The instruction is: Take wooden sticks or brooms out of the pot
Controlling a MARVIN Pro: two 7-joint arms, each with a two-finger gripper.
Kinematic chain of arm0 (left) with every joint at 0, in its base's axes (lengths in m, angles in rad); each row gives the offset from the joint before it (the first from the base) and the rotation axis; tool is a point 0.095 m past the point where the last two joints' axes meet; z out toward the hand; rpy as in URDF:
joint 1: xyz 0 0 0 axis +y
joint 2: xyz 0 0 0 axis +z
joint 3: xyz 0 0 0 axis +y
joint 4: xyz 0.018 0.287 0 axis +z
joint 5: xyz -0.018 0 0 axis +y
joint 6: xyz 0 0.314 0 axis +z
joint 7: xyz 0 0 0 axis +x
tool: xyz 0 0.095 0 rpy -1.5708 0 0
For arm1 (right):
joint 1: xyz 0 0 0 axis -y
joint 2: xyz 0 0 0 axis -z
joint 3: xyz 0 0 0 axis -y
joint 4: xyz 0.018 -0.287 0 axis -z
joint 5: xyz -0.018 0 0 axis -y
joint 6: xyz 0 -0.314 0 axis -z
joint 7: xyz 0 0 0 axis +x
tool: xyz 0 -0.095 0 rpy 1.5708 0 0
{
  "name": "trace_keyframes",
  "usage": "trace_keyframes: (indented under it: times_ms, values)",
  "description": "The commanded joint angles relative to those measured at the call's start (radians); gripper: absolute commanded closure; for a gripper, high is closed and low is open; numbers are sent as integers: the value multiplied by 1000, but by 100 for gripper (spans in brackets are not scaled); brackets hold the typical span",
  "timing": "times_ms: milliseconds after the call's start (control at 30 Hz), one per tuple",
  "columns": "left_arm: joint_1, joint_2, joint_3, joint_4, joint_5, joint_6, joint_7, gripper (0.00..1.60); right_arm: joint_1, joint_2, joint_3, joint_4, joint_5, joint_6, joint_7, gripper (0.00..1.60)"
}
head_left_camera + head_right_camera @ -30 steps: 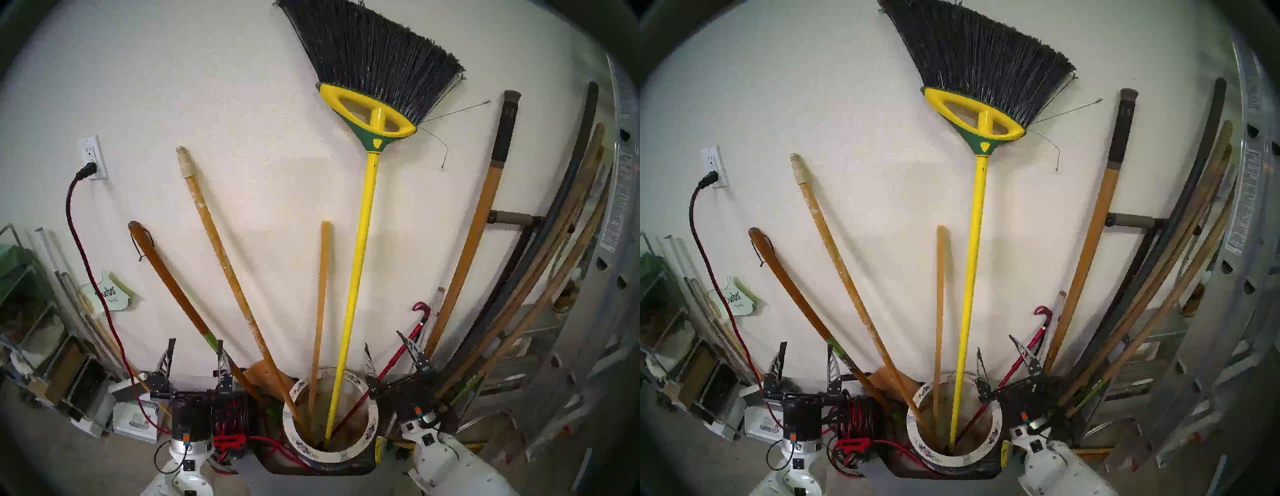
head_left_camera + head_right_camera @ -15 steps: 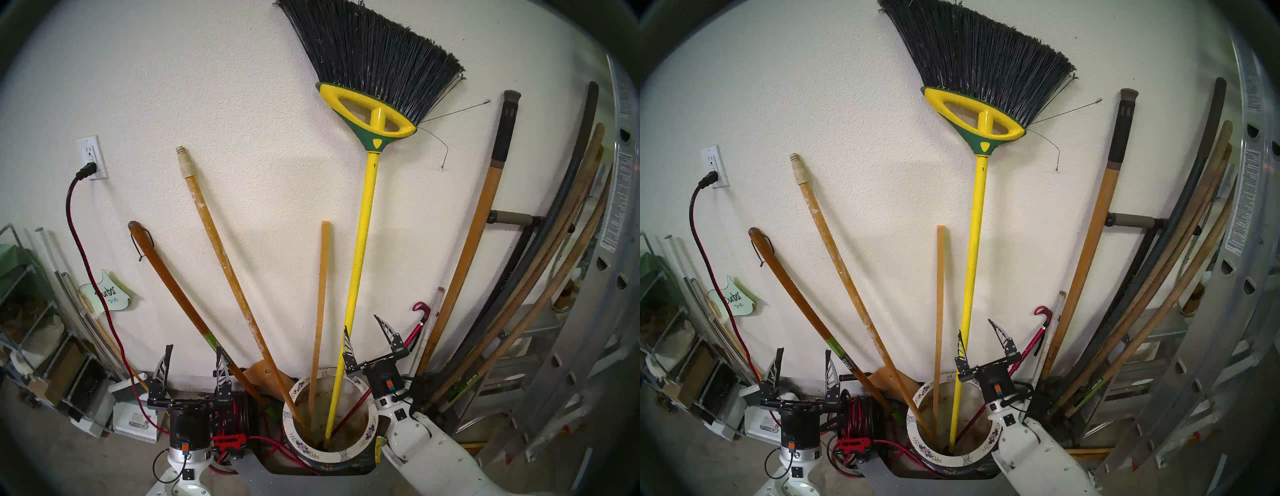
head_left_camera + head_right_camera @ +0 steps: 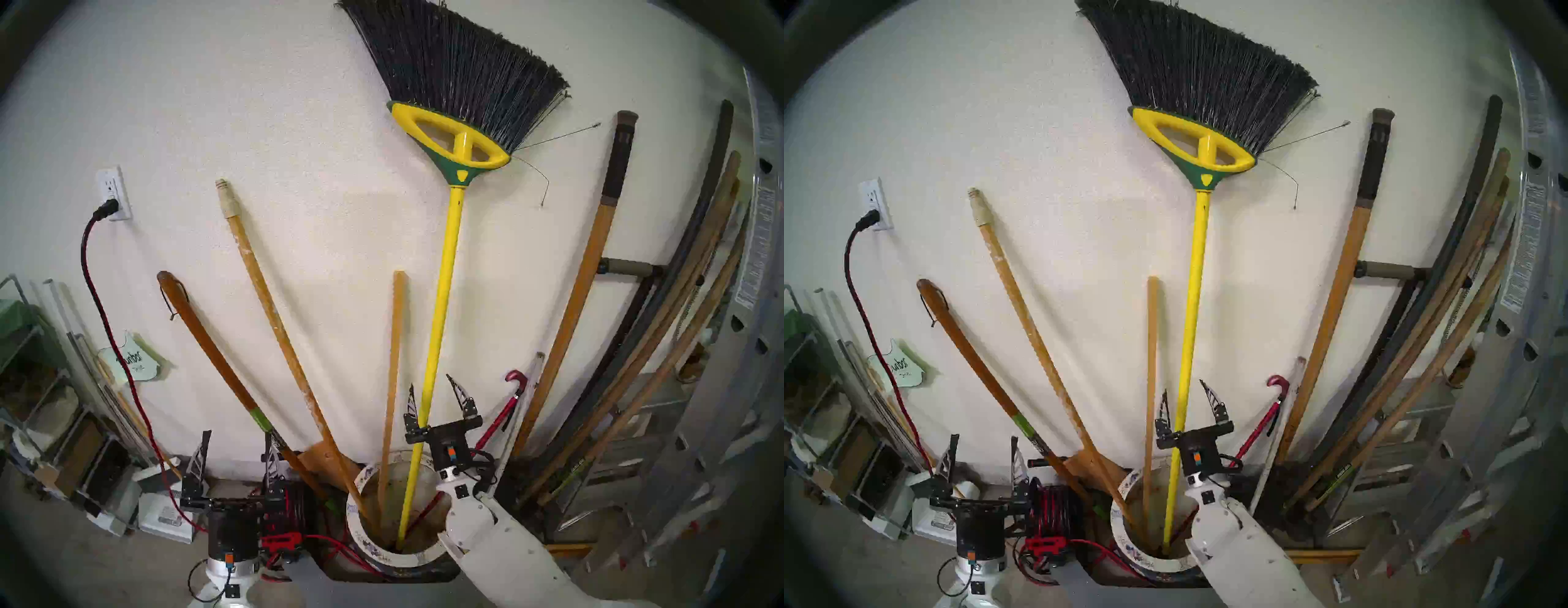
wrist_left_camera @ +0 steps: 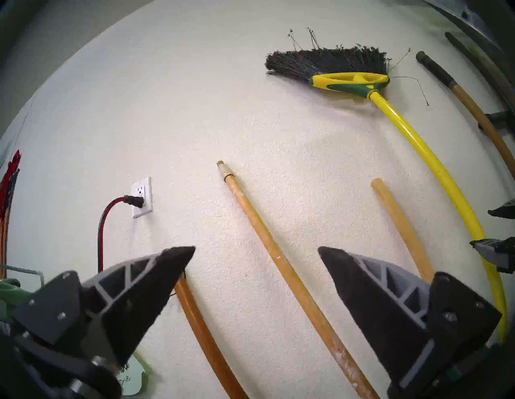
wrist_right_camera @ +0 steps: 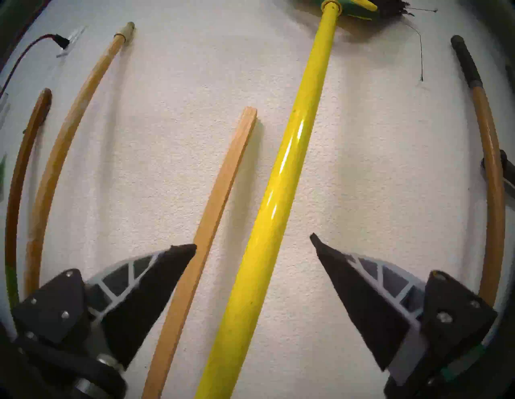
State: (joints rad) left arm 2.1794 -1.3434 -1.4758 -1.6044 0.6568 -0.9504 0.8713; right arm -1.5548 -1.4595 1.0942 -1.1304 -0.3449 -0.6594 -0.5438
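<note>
The pot point(image 3: 355, 516), white-rimmed with blue flowers, stands on the floor at the wall. In it lean the broom point(image 3: 443, 297) with yellow handle and black bristles, a long pale pole point(image 3: 275, 322) with a cream threaded tip, and a short square slat point(image 3: 394, 361). My right gripper point(image 3: 430, 382) is open above the pot's rim, its fingers on either side of the broom's yellow handle point(image 5: 267, 223) without pinching it; the slat point(image 5: 220, 195) runs close by its left finger. My left gripper point(image 3: 237, 437) is open and empty left of the pot, pointing at the wall.
A thin red cane point(image 3: 505, 416) also stands in the pot. A dark brown handle point(image 3: 212, 344) leans left of it, over a red cord reel point(image 3: 288, 505). Long-handled tools point(image 3: 568, 318) and a metal ladder point(image 3: 721, 382) crowd the right; shelves point(image 3: 25, 382) stand at the left.
My right arm has swung left from beside the red cane to straddle the broom's yellow handle, still open. The left gripper has shifted slightly.
</note>
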Motion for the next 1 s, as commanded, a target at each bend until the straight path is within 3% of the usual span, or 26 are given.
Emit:
trace_keyframes:
  times_ms: [0, 133, 533, 967]
  values:
    - [2, -17, 0, 7, 5, -5, 14, 0, 28, -54, 10, 55, -27, 21, -63, 0]
    - [-5, -17, 1, 6, 1, -1, 5, 0, 35, -63, 20, 70, -12, 43, -67, 0]
    - [-36, -11, 13, 25, -14, 1, -13, 0, 22, -48, 20, 72, 101, 63, 74, 0]
    - [-61, -8, 23, 41, -33, 6, -27, 0, 32, -58, 35, 107, 115, 109, 73, 0]
